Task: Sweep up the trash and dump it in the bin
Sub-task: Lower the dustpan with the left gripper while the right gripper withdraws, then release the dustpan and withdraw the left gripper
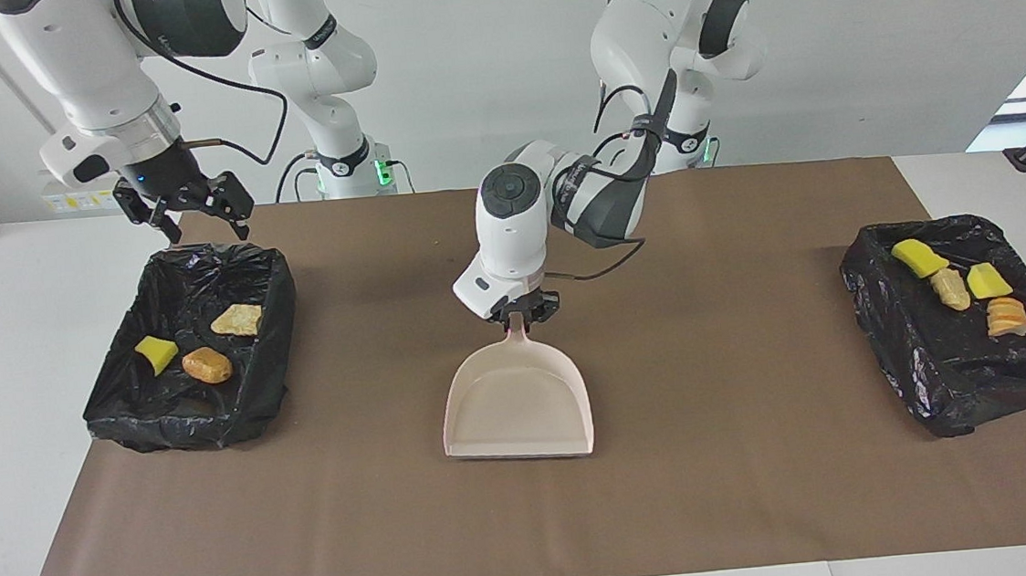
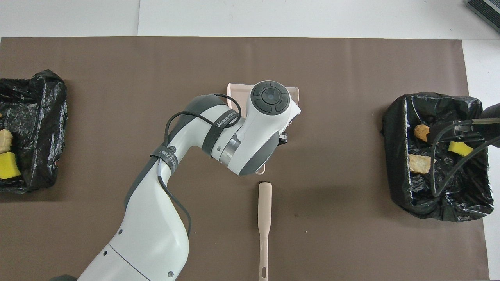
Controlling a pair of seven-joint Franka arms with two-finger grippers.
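All the trash [image 1: 208,365] already lies in the two black-lined bins [image 1: 111,413] at the desk's ends. The left gripper [image 1: 521,310] grips the empty dustpan [image 1: 518,399] mid-desk; the right gripper [image 1: 187,204] hangs wide open over one bin's edge.

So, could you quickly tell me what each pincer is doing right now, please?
Left pincer: shut on the dustpan handle.
Right pincer: open, holding nothing.
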